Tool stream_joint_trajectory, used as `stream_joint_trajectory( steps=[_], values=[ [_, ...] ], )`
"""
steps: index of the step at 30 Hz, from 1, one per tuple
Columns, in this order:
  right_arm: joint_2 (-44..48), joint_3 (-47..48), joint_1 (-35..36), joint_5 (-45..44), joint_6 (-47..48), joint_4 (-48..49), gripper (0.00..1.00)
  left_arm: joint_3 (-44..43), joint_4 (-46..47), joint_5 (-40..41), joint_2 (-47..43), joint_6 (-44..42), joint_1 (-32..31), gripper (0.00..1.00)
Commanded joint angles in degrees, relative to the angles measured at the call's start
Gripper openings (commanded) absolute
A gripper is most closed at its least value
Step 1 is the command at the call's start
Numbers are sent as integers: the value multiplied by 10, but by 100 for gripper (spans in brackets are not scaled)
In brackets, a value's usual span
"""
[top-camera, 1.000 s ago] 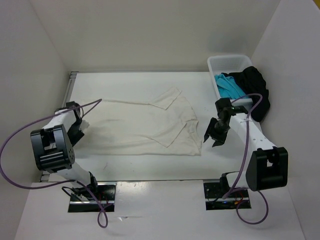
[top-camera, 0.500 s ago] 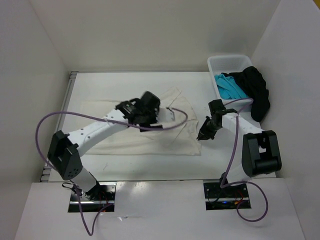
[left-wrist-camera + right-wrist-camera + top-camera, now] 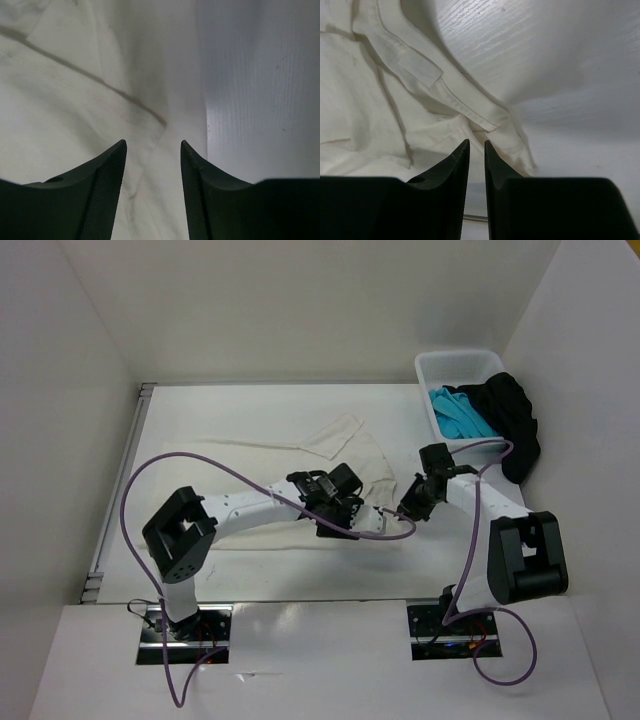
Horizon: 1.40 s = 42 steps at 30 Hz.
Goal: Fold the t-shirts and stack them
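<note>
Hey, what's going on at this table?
Two robot arms are working on a cream shirt spread on the table. Both grippers sit at its near-right corner: the left gripper open over the cloth, the right gripper nearly closed at the edge. A black shirt and a turquoise shirt wait at the basket.

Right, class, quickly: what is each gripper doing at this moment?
Left gripper: open, over the cream-white t-shirt, holding nothing.
Right gripper: jaws almost together at the shirt's hem; whether it grips cannot be told.

Cream-white t-shirt [image 3: 260, 465], turquoise t-shirt [image 3: 455, 418], black t-shirt [image 3: 515, 415], white basket [image 3: 455, 358], plain white table [image 3: 250, 410], purple cables [image 3: 180, 456]
</note>
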<state>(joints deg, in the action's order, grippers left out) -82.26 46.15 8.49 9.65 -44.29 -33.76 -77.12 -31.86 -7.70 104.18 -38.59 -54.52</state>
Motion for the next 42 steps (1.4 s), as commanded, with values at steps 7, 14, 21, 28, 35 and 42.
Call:
stream_joint_trajectory(
  steps=[7,14,21,28,35,42],
  values=[
    [23,-9,5,-7,-13,21,23,33,43,-25,24,7,-8,36],
    [28,-14,5,-2,-13,21,23,44,60,12,47,12,-8,36],
    [28,-19,5,-2,-13,21,23,44,79,28,47,18,-8,36],
    [28,-19,5,4,-13,26,23,44,84,40,47,24,-8,35],
    [23,-19,5,9,-13,26,23,50,96,40,54,36,-8,12],
    [18,-19,5,9,-8,32,23,50,96,45,54,41,-8,0]
  ],
)
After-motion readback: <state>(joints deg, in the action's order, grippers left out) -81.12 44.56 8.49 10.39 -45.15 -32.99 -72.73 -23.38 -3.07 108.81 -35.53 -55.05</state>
